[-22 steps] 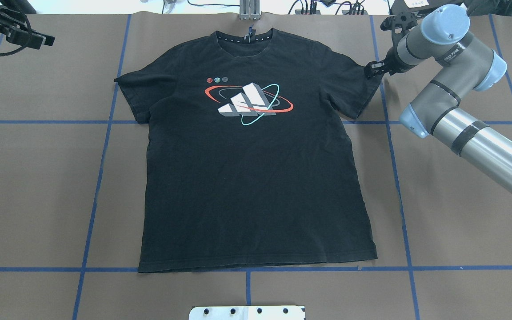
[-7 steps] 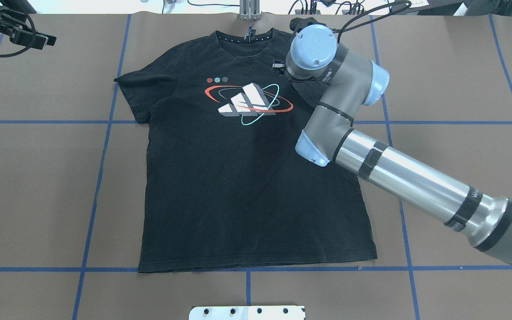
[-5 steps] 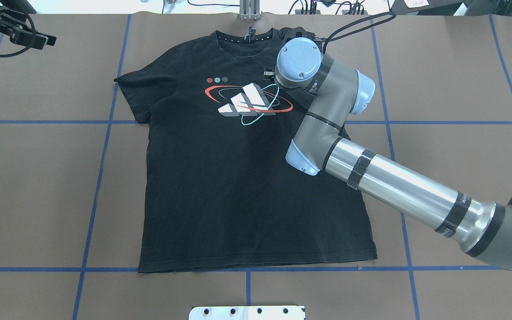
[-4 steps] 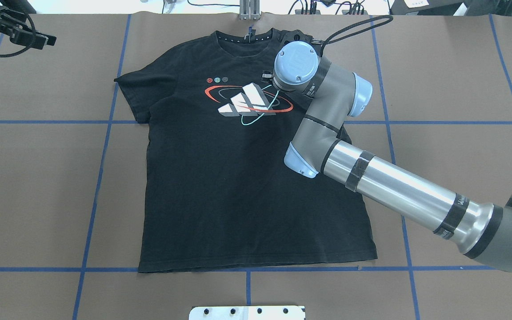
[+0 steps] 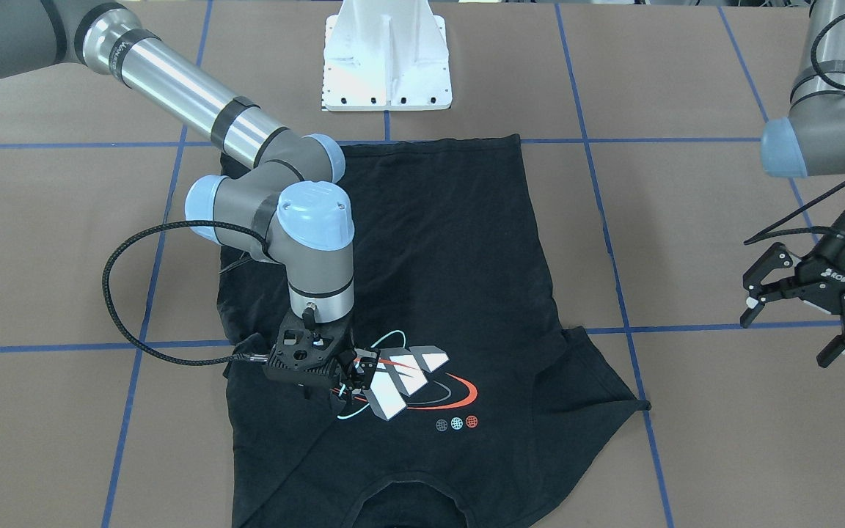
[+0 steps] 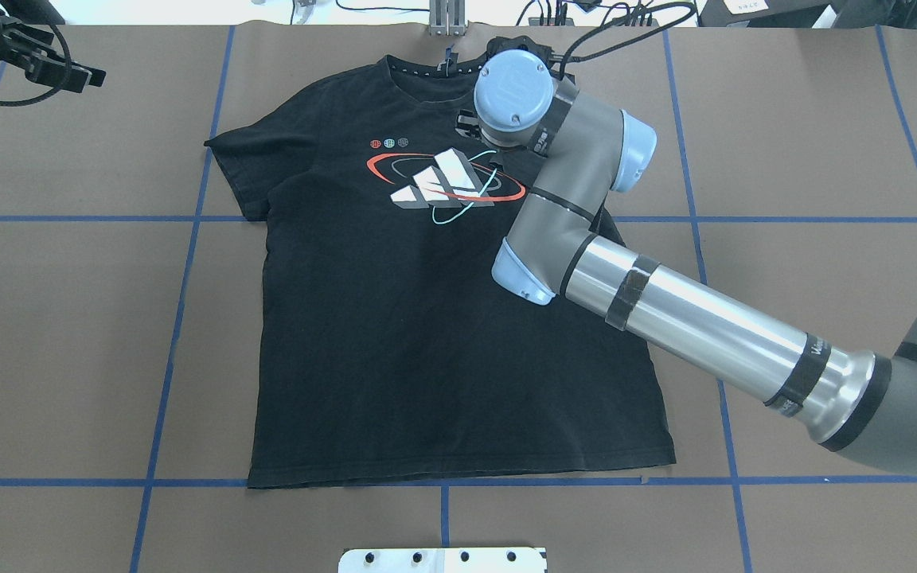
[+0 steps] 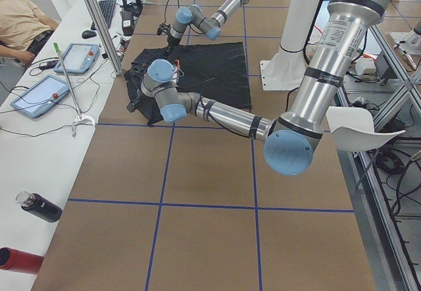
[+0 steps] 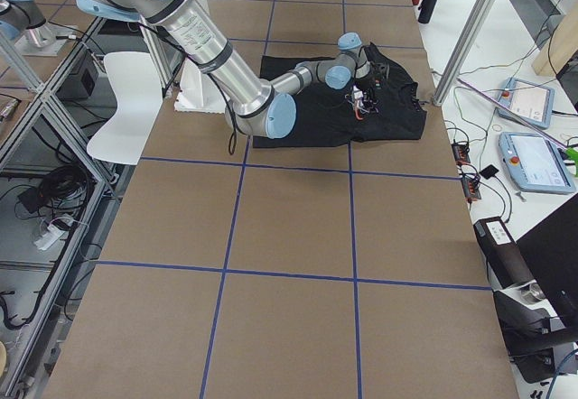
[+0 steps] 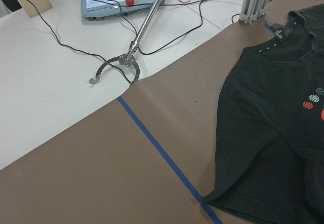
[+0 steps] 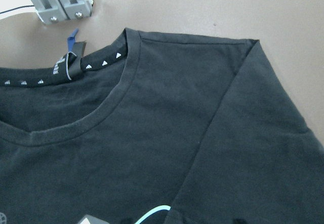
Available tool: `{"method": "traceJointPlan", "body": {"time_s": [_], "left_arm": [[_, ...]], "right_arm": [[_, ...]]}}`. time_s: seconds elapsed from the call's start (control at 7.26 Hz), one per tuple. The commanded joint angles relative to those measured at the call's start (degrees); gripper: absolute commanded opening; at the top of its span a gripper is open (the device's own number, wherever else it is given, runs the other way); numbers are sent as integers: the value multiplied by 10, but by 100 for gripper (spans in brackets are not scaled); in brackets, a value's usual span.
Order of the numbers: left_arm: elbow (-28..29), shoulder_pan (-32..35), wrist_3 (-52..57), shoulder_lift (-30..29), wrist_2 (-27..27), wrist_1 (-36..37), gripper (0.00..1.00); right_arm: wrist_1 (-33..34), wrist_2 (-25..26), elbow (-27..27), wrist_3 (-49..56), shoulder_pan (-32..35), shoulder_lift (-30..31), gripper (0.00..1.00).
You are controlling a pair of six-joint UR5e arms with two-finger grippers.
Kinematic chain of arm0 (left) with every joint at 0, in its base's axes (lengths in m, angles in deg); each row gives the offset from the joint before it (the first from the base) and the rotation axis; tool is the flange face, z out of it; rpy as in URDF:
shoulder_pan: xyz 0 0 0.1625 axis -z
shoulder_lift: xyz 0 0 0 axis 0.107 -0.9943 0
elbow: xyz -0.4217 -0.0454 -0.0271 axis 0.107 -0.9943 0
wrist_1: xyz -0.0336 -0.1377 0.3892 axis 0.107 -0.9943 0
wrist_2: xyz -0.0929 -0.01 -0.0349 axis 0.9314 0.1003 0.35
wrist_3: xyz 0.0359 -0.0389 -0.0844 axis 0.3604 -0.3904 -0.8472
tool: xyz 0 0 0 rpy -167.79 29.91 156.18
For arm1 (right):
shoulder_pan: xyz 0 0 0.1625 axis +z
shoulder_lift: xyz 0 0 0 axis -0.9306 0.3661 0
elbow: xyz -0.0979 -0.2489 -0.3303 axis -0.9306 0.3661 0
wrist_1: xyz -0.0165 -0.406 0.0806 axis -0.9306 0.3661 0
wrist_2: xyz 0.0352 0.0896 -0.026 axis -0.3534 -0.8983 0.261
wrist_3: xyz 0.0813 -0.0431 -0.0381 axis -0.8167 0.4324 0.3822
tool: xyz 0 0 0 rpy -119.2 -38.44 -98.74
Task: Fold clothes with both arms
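Right hand was down on the chest of the black T-shirt, at the edge of the print of grey-white blocks ringed in red and cyan. Its jaws were opening to let go of dark cloth that looked to be the hem of the left sleeve, though black on black made it hard to read. From the right wrist camera that sleeve lay doubled inward over the chest, its fold running slantwise from the shoulder seam toward the fingers, with the collar and its row of small white marks just beyond. Above the hand the right arm reached in across the shirt's left side, and a black cable looped out from its wrist over the worktop. The rest of the T-shirt lay flat and face up in the middle of the brown worktop, collar toward the far edge from the robot, hem close to a strip of blue tape, and the right sleeve spread out flat. Left hand hung well apart from the shirt, above bare worktop off its right side, its fingers spread wide with nothing between them, below the bent left arm. A white pedestal base stood just beyond the shirt's hem. Past the worktop's far edge a metal grabber tool lay on a pale bench.
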State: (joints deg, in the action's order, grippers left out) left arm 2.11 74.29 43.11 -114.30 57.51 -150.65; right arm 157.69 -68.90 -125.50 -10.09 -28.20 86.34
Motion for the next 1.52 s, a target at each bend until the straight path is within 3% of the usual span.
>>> {"method": "traceJointPlan", "body": {"time_s": [0.0,0.28,0.41,0.69,1.1,1.38], "left_arm": [[75,-29,-9,-51,-29,-24,100],[188,-53,-21,-87,-68,-147,100],[215,-67,-17,-104,-69,-163,100],[285,-119,-12,-125,-119,-240,100],[318,-123,-4,-125,-119,-243,99],[331,-129,-4,-127,-119,-244,91]], "right_arm": [[50,-71,-45,54,42,9,100],[49,-106,-110,150,84,81,100],[49,-135,-145,193,108,122,100],[43,-166,-166,261,137,154,100],[42,-164,-165,261,139,155,100],[41,-164,-165,261,139,155,100]]}}
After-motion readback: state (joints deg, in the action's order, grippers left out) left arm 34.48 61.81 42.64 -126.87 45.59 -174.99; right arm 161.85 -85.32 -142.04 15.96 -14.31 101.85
